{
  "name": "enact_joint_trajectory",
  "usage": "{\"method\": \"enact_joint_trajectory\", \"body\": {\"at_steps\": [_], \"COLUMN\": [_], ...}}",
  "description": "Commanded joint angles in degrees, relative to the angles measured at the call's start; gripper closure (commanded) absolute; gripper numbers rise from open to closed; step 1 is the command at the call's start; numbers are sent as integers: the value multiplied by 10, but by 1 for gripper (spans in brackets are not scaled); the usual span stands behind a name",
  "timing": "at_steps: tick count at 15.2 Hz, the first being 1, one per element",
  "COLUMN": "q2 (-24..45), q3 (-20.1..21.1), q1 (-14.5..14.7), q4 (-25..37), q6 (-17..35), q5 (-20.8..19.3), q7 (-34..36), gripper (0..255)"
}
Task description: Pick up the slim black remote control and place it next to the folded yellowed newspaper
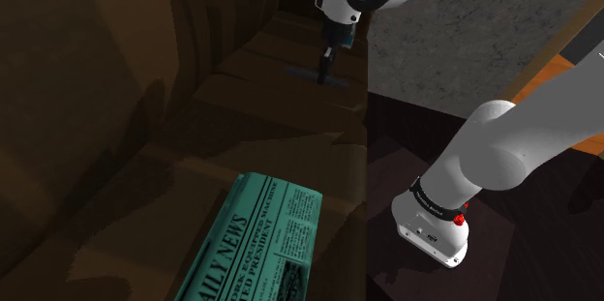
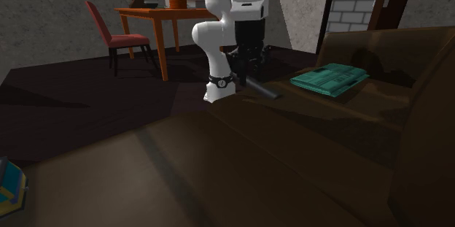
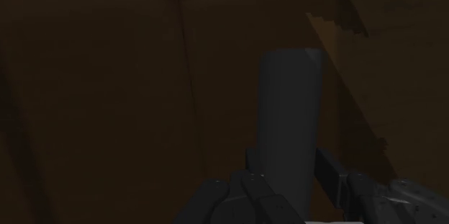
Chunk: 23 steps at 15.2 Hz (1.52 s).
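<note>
Now end effector [image 1: 325, 65] is clenched across the slim dark-grey remote [image 3: 288, 114] on the far sofa cushion [image 1: 254, 62], so lift straight up, keep the bar level to stop it pivoting, and carry toward the near teal folded newspaper [image 1: 261, 241].

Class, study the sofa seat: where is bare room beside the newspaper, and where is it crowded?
Bare seat cushion lies between the teal newspaper and the dark remote. Another patch runs between the newspaper and the sofa back. It is crowded only at the remote, clasped by the gripper.
</note>
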Motion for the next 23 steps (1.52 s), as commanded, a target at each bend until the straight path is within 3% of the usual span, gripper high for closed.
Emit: {"method": "enact_joint_trajectory", "body": {"at_steps": [1,13,20,23], "q2": [-27,-132,-144,-132], "q3": [18,143,229,234], "q1": [12,102,162,163], "q4": [-24,-105,-103,-119], "q6": [-2,-13,-13,14], "q5": [7,83,137,141], "q7": [26,186,293,292], "gripper": [255,255,255,255]}}
